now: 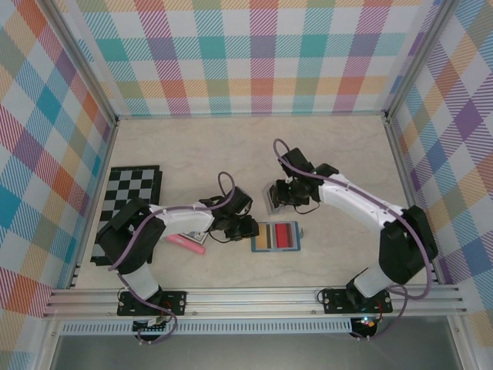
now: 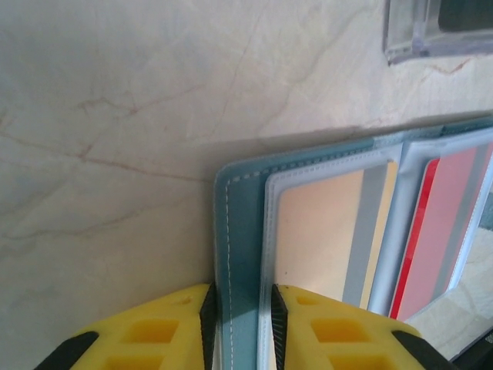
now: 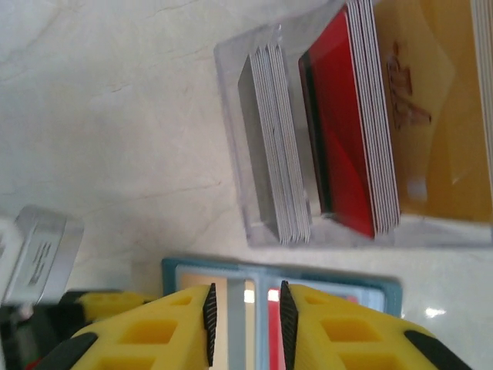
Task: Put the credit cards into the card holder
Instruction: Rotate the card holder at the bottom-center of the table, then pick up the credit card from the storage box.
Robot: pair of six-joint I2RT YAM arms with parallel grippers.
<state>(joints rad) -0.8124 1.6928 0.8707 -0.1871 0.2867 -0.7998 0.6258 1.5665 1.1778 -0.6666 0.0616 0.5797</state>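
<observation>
1. Card holder [image 1: 276, 249] lies open and flat on the pale, marble-veined table [image 1: 231, 146], near the front edge and about midway between left and right
2. We see the left gripper [image 1: 248, 229] at the holder's left edge. In the left wrist view, the holder's [image 2: 239, 231] teal border strip runs up the narrow gap between the yellow fingers of the gripper [image 2: 243, 324]. We cannot tell whether the pads bear on it or only stand over it
3. The right gripper [image 1: 283, 202] stands just far of the holder, beside a clear tray [image 1: 269, 199]. Its jaws [image 3: 246, 316] are a narrow gap apart with nothing held between them, and the holder's [image 3: 173, 277] middle fold shows through that gap
4. The credit cards [image 3: 339, 123] stand on edge in the tray [image 3: 231, 116], packed in tight stacks: a grey stack, a red one with a black card against it, and a tan-gold face beyond
5. We note the holder's soft teal cover, pale stitching, rounded corners and glossy clear sleeves. A tan-gold card [image 2: 316, 239] sits in the left sleeve and a red card [image 2: 454, 231] in the right
6. The tray is hard, transparent and box-shaped, and the cards are thin, flat and shiny
7. A pink stick [image 1: 186, 243] lies left of the left gripper
</observation>
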